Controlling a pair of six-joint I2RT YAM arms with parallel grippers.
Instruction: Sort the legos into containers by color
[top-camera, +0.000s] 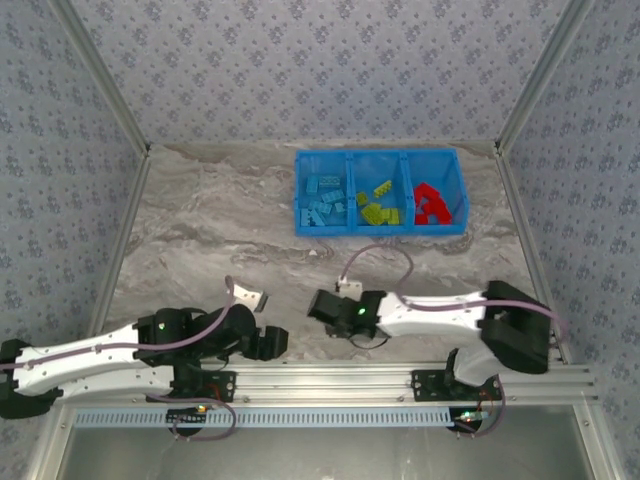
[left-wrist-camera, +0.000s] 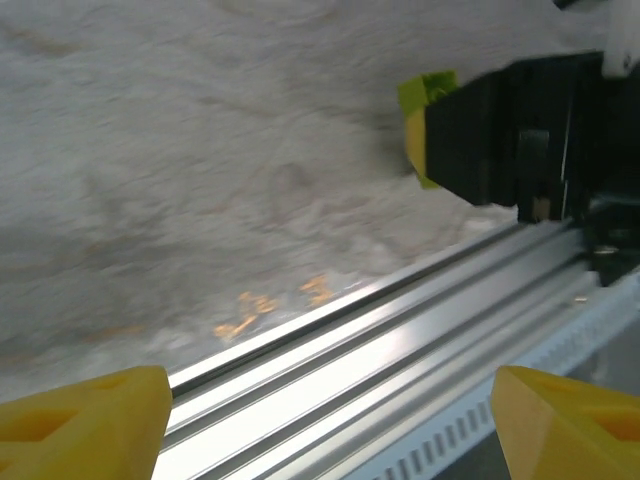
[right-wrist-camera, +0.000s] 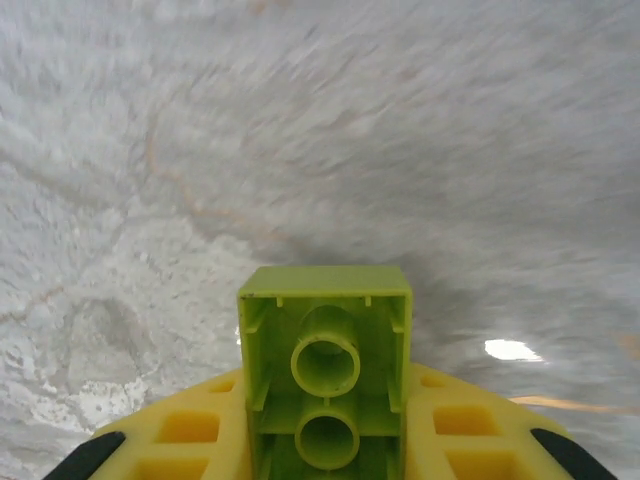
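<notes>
My right gripper (right-wrist-camera: 325, 435) is shut on a lime green lego (right-wrist-camera: 325, 345), whose hollow underside faces the camera, just above the marble table. The same lego (left-wrist-camera: 424, 125) sticks out of the black right gripper in the left wrist view. From above, the right gripper (top-camera: 318, 304) hangs near the table's front middle. My left gripper (top-camera: 272, 343) sits close to its left, open, and its yellow fingertips (left-wrist-camera: 85, 420) stand wide apart over the rail with nothing between them. The blue tray (top-camera: 380, 153) at the back holds light blue legos (top-camera: 325, 203), lime green legos (top-camera: 377, 206) and red legos (top-camera: 430, 203) in separate containers.
An aluminium rail (top-camera: 340, 378) runs along the near edge under both arms. Patterned walls close in the table on the left, back and right. Marble surface (top-camera: 220, 220) lies between the arms and the tray.
</notes>
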